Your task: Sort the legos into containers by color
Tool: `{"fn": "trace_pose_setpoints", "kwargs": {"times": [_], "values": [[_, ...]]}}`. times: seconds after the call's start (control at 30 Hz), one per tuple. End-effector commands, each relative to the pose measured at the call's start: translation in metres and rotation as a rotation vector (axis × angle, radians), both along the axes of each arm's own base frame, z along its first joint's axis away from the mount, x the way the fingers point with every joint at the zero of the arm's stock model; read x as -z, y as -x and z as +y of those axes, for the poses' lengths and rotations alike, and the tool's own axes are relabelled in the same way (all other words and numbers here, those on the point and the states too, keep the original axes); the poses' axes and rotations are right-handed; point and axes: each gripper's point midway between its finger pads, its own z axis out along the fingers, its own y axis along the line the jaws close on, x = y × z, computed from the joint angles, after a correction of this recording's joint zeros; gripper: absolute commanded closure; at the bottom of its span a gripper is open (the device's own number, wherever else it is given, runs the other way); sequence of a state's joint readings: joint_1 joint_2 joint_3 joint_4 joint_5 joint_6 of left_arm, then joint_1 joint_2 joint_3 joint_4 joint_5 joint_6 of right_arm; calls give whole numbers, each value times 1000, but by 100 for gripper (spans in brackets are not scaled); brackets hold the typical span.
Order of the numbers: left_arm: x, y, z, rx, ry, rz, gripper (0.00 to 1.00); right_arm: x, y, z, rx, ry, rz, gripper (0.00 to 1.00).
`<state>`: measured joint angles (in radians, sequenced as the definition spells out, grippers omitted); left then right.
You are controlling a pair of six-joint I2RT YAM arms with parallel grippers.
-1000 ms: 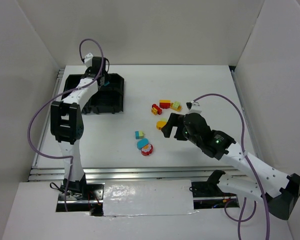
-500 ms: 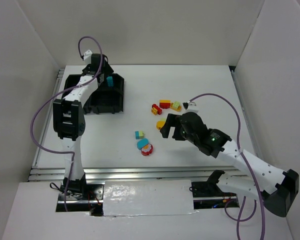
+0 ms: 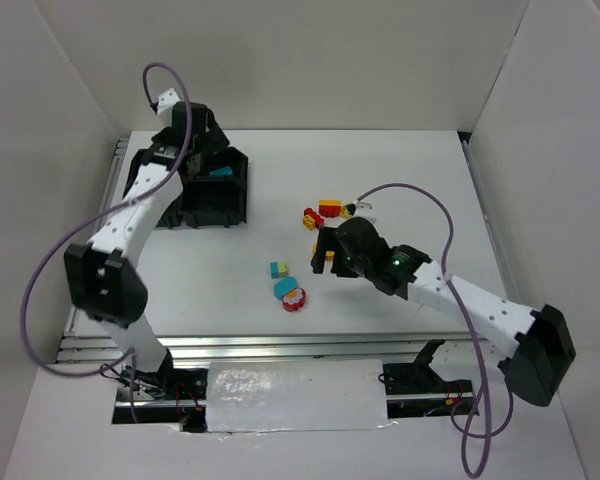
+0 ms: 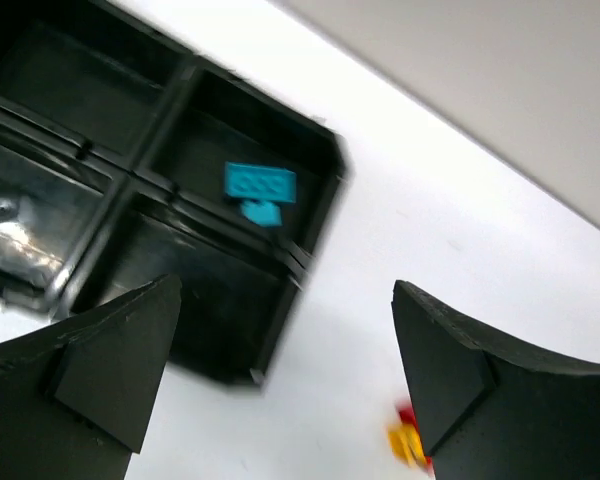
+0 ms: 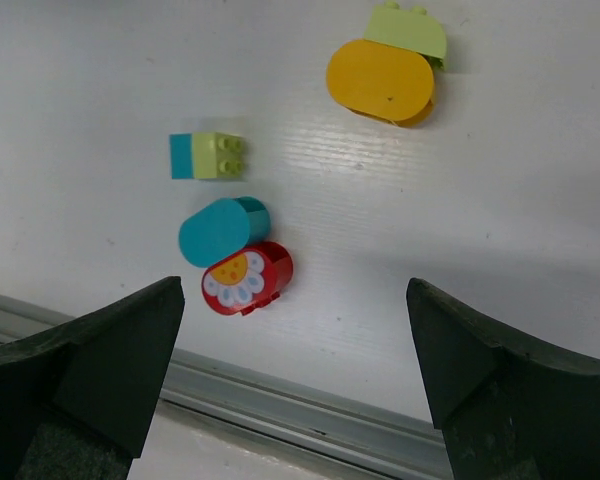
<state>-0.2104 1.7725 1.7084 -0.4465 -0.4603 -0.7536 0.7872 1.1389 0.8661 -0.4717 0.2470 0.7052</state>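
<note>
One teal brick [image 4: 260, 184] now lies in the tray [image 3: 240, 195]; left gripper [image 4: 287, 300] jaws have released it, right gripper [image 5: 295, 295] stays spread.

black four-celled plastic tray [image 4: 40, 220] is reflecting glare, glossy. flat teal plastic brick [image 4: 259, 184] inside is looking smooth, semi-matt. white tabletop [image 5: 500, 200] is showing fine streaked grain, matt. yellow oval plastic brick [image 5: 380, 80] is looking smooth, faintly shiny.
</note>
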Motion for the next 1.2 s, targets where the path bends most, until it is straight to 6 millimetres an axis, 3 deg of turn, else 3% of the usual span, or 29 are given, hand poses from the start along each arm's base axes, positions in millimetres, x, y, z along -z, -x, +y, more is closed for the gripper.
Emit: {"fn": "trace_pose_setpoints", "kwargs": {"times": [0.0,0.07,0.1,0.13,0.17,0.27,0.33,0.47,0.57,0.67,0.73,0.93,1.17], "values": [[-36,81,-39,121,-49,-2,0,2,-18,17,-1,40,6,0],[-26,113,-46,158,-35,32,1,15,-21,32,-48,81,32,1],[-13,141,-49,185,0,50,1,20,-23,36,-53,95,45,1],[-9,154,-49,200,20,47,1,23,-23,42,-63,106,51,0],[2,179,-47,231,44,53,0,30,-24,53,-83,127,65,0],[16,219,-38,281,59,45,1,41,-26,74,-154,163,69,0],[20,235,-39,345,52,47,1,48,-21,86,-264,199,71,0],[31,272,-23,428,-38,72,0,69,-14,103,-446,232,76,0],[32,283,-16,414,-39,47,0,74,-10,114,-554,228,61,0],[18,283,-29,491,-12,-28,0,85,-11,116,-605,274,89,0],[20,280,-31,491,-9,-23,1,94,-4,122,-671,280,128,1],[31,279,-31,501,-30,40,0,109,13,104,-659,300,163,2],[32,278,-37,526,-17,39,0,118,33,99,-655,304,174,2]]}}
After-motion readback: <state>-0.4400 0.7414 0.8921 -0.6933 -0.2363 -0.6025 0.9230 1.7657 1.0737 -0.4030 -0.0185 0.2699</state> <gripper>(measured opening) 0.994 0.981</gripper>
